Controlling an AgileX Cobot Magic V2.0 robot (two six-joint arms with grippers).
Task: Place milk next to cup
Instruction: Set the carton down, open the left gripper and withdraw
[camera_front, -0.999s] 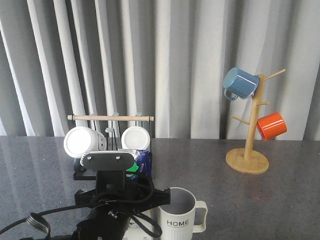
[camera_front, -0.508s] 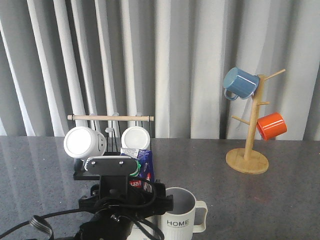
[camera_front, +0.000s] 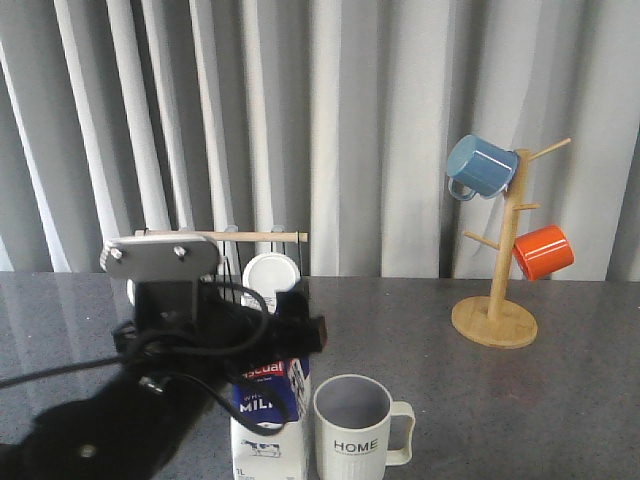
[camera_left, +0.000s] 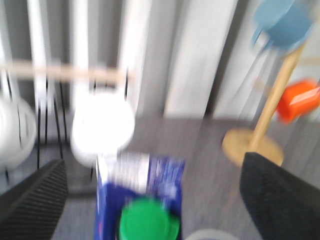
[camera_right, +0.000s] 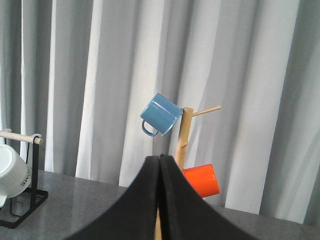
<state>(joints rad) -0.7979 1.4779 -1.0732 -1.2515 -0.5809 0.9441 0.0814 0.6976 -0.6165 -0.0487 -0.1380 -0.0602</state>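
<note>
The milk (camera_front: 268, 425), a blue and white carton, stands upright on the dark table, close beside the left side of the cup (camera_front: 352, 432), a ribbed pale mug marked "HOME". My left gripper (camera_front: 240, 335) hovers just in front of the carton's top, hiding the cap in the front view. In the blurred left wrist view the gripper (camera_left: 152, 165) is open, its fingers (camera_left: 35, 200) wide apart on either side of the milk (camera_left: 165, 175) and its green cap (camera_left: 148, 222). My right gripper (camera_right: 160, 159) is shut and empty, and does not show in the front view.
A black wire rack with a wooden bar (camera_front: 255, 235) holds a white mug (camera_front: 270, 275) behind the carton. A wooden mug tree (camera_front: 495, 320) at the right carries a blue mug (camera_front: 478, 167) and an orange mug (camera_front: 543, 252).
My left arm has risen from low around the carton to in front of its top, with the jaws now open. The carton stands free beside the cup.
</note>
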